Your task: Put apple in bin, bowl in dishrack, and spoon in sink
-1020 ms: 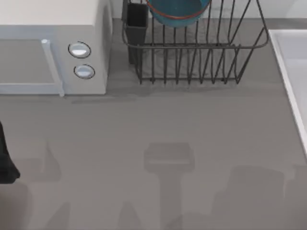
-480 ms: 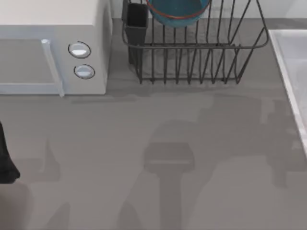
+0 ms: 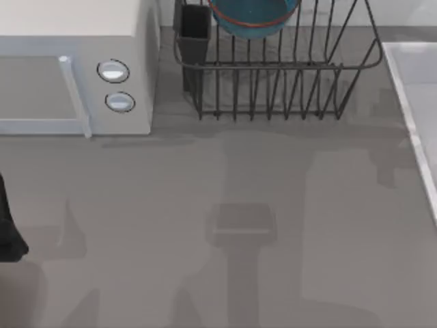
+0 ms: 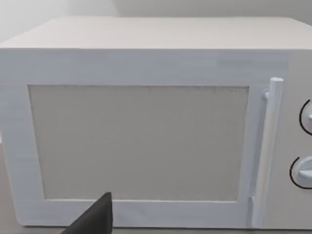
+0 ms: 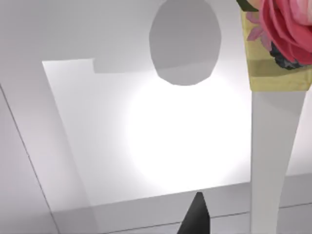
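The teal bowl (image 3: pixel 254 15) with its reddish rim stands among the bars of the black wire dishrack (image 3: pixel 273 82) at the back. The sink (image 3: pixel 410 96) lies along the right edge, and its pale basin (image 5: pixel 161 141) shows below in the right wrist view. A spoon (image 5: pixel 270 146) with a white handle and a pink flower print hangs above that basin and casts an oval shadow on it. My right gripper (image 5: pixel 229 219) is shut on the spoon, one dark fingertip (image 5: pixel 196 217) beside the handle. My left gripper (image 3: pixel 9 236) is parked at the left edge. The apple and bin are out of view.
A white microwave (image 3: pixel 75 68) with two round knobs stands at the back left, and its door (image 4: pixel 141 141) is close in front of the left wrist camera. A dark utensil cup (image 3: pixel 194 34) sits at the dishrack's left corner. Arm shadows lie across the grey table (image 3: pixel 157 205).
The large arm shadow on the table has slid from the front right toward the back right, near the sink. The left arm, bowl and dishrack have not moved.
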Robot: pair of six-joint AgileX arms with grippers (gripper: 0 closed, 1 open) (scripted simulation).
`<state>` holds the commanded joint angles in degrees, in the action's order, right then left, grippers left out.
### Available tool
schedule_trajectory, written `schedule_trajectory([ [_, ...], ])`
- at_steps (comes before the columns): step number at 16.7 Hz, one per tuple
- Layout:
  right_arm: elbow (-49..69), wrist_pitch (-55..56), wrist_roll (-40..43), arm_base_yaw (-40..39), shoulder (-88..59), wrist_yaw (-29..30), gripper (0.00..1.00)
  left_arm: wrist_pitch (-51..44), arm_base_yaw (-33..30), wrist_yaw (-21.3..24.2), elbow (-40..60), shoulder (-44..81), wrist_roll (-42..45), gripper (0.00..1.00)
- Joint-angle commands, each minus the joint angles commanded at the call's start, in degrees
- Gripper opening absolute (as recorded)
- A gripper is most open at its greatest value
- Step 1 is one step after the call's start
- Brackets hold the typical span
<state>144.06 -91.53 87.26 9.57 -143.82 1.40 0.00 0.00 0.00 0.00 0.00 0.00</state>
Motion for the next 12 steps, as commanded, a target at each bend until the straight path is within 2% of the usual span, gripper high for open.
schedule_trajectory([
  [5, 13.65, -2.99, -2.79, -1.49, -9.18, 0.14, 0.00, 0.00, 0.00, 0.00, 0.00, 0.00, 0.00, 1.00],
  [12, 14.80, -3.06, -3.23, -1.32, -10.06, 0.16, 0.00, 0.00, 0.00, 0.00, 0.00, 0.00, 0.00, 1.00],
])
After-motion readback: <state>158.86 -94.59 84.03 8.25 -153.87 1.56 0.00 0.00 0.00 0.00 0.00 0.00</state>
